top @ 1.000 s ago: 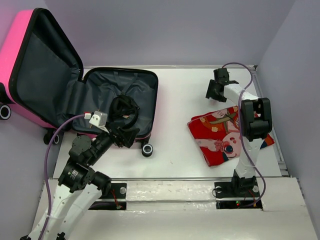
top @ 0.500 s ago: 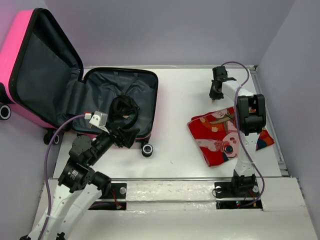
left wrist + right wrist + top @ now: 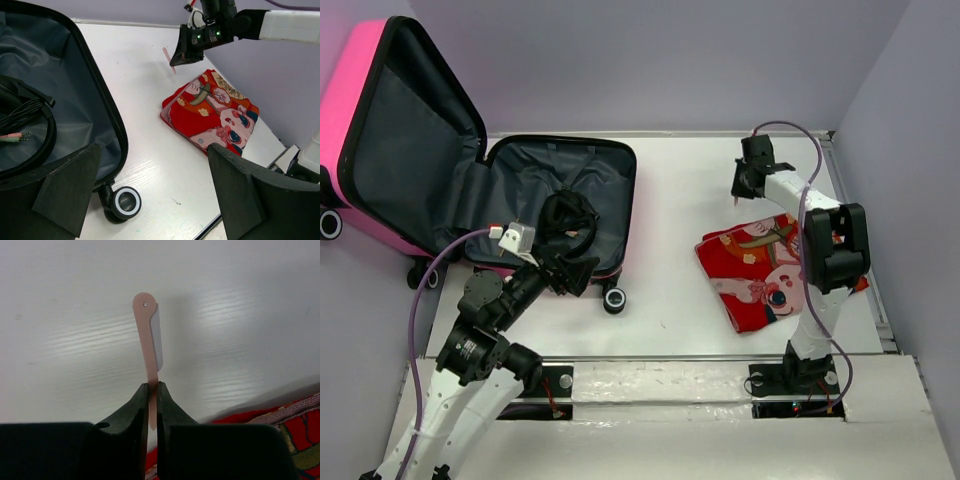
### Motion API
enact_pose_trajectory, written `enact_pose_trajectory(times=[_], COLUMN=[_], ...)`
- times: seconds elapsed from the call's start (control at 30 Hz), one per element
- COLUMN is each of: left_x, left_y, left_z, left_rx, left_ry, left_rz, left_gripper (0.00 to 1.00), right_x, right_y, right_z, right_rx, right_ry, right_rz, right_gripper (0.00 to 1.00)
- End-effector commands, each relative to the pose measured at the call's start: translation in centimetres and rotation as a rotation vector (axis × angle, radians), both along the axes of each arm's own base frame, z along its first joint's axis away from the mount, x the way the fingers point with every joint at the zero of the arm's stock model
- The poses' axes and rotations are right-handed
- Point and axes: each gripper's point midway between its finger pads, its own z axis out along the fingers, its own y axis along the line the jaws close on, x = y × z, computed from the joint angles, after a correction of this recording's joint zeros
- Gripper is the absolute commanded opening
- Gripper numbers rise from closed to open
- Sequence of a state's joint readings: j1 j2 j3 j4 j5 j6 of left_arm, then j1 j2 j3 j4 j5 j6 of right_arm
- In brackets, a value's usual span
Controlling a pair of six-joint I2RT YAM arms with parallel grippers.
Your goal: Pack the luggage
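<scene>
The luggage (image 3: pixel 355 90) is a hot-pink suitcase lying open at the left, lid propped up and dark grey lining (image 3: pixel 75 100) showing. My left gripper (image 3: pixel 582 270) hovers open over its near edge, and nothing sits between the wide-apart fingers (image 3: pixel 154 147). My right gripper (image 3: pixel 740 190) is at the back right of the table, just beyond the red patterned cloth (image 3: pixel 760 265). It is shut on a thin pink stick with a white strip (image 3: pixel 146 340), which pokes out past the fingertips (image 3: pixel 153 386) over the white table.
Black headphones with cables (image 3: pixel 568 215) lie inside the suitcase's lower half. A black wheel with a white ring (image 3: pixel 123 202) sticks out at its near corner. The purple walls stand close behind and to the right.
My right gripper has closed on the pink stick and its wrist has shifted slightly left. The left arm has not moved.
</scene>
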State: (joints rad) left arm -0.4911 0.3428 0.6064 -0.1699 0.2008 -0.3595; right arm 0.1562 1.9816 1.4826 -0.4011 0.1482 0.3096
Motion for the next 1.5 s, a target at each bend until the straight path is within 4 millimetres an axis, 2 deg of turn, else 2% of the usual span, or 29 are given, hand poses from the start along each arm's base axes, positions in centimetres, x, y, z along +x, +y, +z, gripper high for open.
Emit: enact_pose_trajectory(times=[0.0,0.07,0.1,0.2,0.23,0.3,0.33,0.4,0.43,0.47,0.53,0.57,0.6,0.63,0.67,0.7,0.73,0.77,0.83,0.87,0.9,0.97,1.07,1.1,1.23,1.37,1.4,1.43,1.47], left_x=[-0.1,0.0,0.2,0.2,0.3,0.4,0.5,0.4,0.4,0.4,0.3,0.2,0.2,0.1,0.0,-0.2,-0.2,-0.4,-0.5,-0.6,-0.7,-0.8,-1.1,-1.1,-1.3,-1.2,-0.9,-0.8,-0.7], left_y=[0.0,0.2,0.3,0.5,0.7,0.8,0.8,0.9,0.9,0.9,0.9,0.9,0.9,0.9,0.8,0.7,0.7,0.6,0.5,0.4,0.2,0.1,-0.1,-0.1,-0.1,-0.3,-0.5,-0.7,-0.9], left_z=[2.3,2.3,2.2,2.3,2.2,2.2,2.3,2.2,2.3,2.3,2.5,2.5,2.5,2.5,2.6,2.7,2.6,2.7,2.8,2.7,2.7,2.7,2.7,2.7,2.8,2.7,2.3,2.1,1.9], left_rx=[-0.021,-0.022,-0.022,-0.024,-0.025,-0.025,-0.025,-0.026,-0.026,-0.027,-0.03,-0.031,-0.033,-0.033,-0.036,-0.039,-0.038,-0.041,-0.041,-0.04,-0.039,-0.039,-0.042,-0.045,-0.053,-0.058,-0.052,-0.047,-0.042], left_ry=[-0.06,-0.059,-0.055,-0.054,-0.051,-0.051,-0.053,-0.052,-0.054,-0.056,-0.062,-0.064,-0.066,-0.068,-0.069,-0.073,-0.074,-0.076,-0.077,-0.076,-0.073,-0.072,-0.069,-0.071,-0.073,-0.059,-0.044,-0.033,-0.022], left_rz=[-0.003,0.006,0.017,0.031,0.04,0.046,0.049,0.049,0.051,0.049,0.046,0.045,0.043,0.043,0.037,0.032,0.032,0.025,0.017,0.014,0.005,-0.001,-0.012,-0.014,-0.014,-0.012,-0.014,-0.02,-0.024], left_gripper=[0.99,0.99,0.99,0.99,0.99,0.99,0.99,0.99,0.99,0.99,0.99,0.99,0.99,0.99,0.99,0.99,0.99,0.99,0.99,0.99,0.99,0.99,0.99,0.99,0.99,0.99,0.99,0.99,0.99], right_x=[1.4,0.7,-0.2,-1.6,-2.9,-4.2,-5.4,-5.6,-5.8,-5.5,-4.7,-4.7,-4.9,-4.9,-5.3,-5.3,-7.2,-8.6,-11.1,-13.6,-14.6,-17.7,-20.1,-21.5,-22.9,-20.2,-19.1,-16.3,-14.9], right_y=[9.2,12.5,16.4,22.4,26.9,31.0,34.1,36.0,36.3,35.5,33.0,29.6,29.1,25.3,22.3,18.8,15.3,13.2,10.1,7.9,6.6,4.5,3.1,2.6,3.7,7.2,8.2,10.5,11.3], right_z=[10.1,11.7,13.4,15.8,17.5,19.1,18.1,20.3,20.2,19.7,18.5,17.0,19.1,14.7,15.8,14.4,9.4,10.3,8.0,4.8,5.4,2.8,1.6,0.2,-2.1,-3.9,-3.8,-2.0,-1.7], right_rx=[0.102,0.129,0.173,0.251,0.327,0.398,0.44,0.494,0.518,0.506,0.462,0.434,0.441,0.397,0.363,0.328,0.25,0.238,0.212,0.15,0.142,0.105,0.096,0.085,0.125,0.216,0.243,0.319,0.335], right_ry=[-0.283,-0.312,-0.338,-0.374,-0.394,-0.405,-0.368,-0.395,-0.379,-0.37,-0.358,-0.323,-0.365,-0.279,-0.313,-0.295,-0.203,-0.23,-0.187,-0.114,-0.136,-0.061,-0.025,0.023,0.118,0.15,0.141,0.075,0.06], right_rz=[0.205,0.27,0.349,0.463,0.557,0.645,0.719,0.771,0.777,0.758,0.682,0.613,0.598,0.507,0.432,0.352,0.251,0.203,0.112,0.054,-0.01,-0.068,-0.127,-0.131,-0.101,-0.019,-0.001,0.042,0.048], right_gripper=[0.07,0.07,0.07,0.07,0.07,0.07,0.27,0.6,0.76,0.92,0.93,0.92,0.92,0.91,0.87,0.85,0.82,0.81,0.77,0.69,0.61,0.58,0.52,0.51,0.51,0.48,0.48,0.47,0.47])
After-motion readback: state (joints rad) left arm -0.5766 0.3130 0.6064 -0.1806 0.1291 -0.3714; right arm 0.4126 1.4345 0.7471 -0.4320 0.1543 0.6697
